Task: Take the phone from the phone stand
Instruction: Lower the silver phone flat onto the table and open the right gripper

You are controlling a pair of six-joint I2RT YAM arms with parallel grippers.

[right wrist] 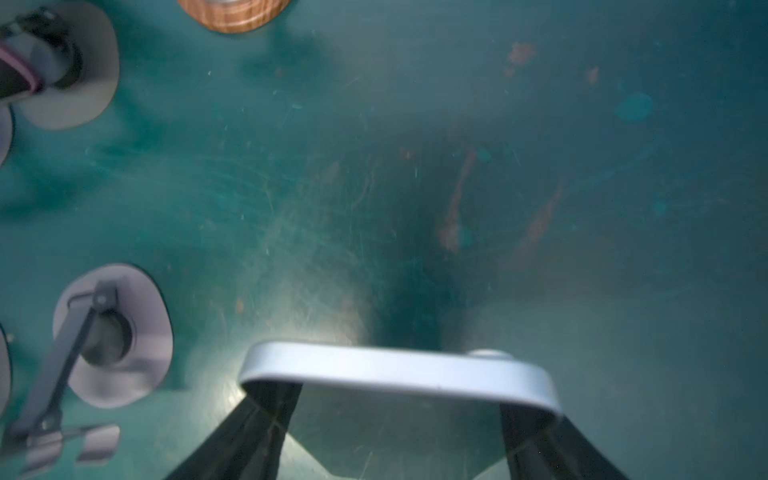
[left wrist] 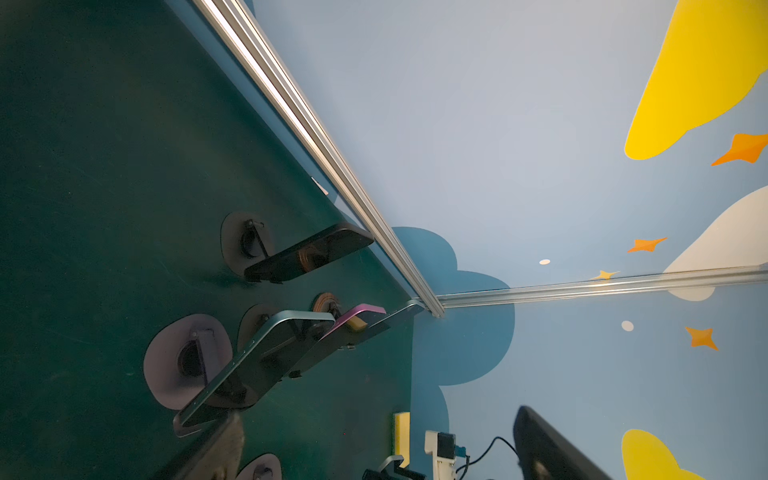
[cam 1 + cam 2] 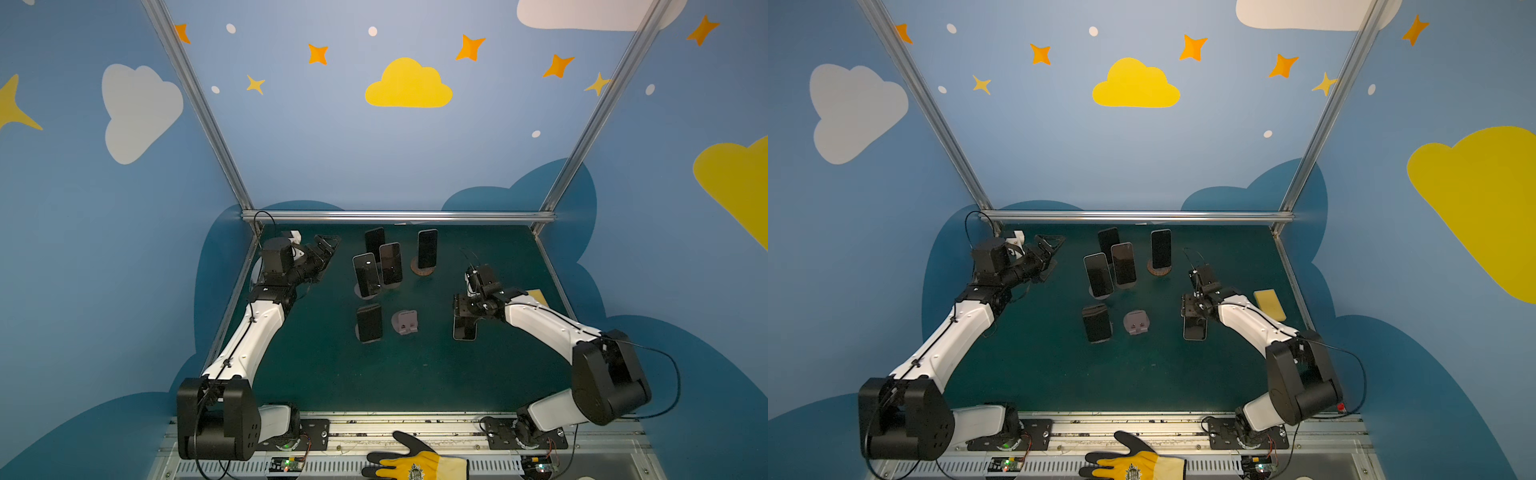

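Observation:
A silver-edged phone [image 3: 465, 330] [image 3: 1195, 328] hangs upright right of centre. My right gripper [image 3: 466, 308] is shut on its upper end. In the right wrist view the phone's edge [image 1: 399, 372] spans both dark fingers [image 1: 266, 415], just above the green mat. Whether it touches the mat I cannot tell. An empty grey phone stand [image 3: 405, 322] [image 3: 1136, 322] [image 1: 112, 332] sits to the left of the held phone. My left gripper [image 3: 326, 249] [image 3: 1050, 249] hovers open at the back left with nothing between its fingers [image 2: 544, 449].
Several other phones lean on stands in the middle and back: [image 3: 366, 274], [image 3: 390, 264], [image 3: 427, 248], [image 3: 369, 323]. A yellow sponge [image 3: 1269, 304] lies by the right edge. A glove rests on the front rail.

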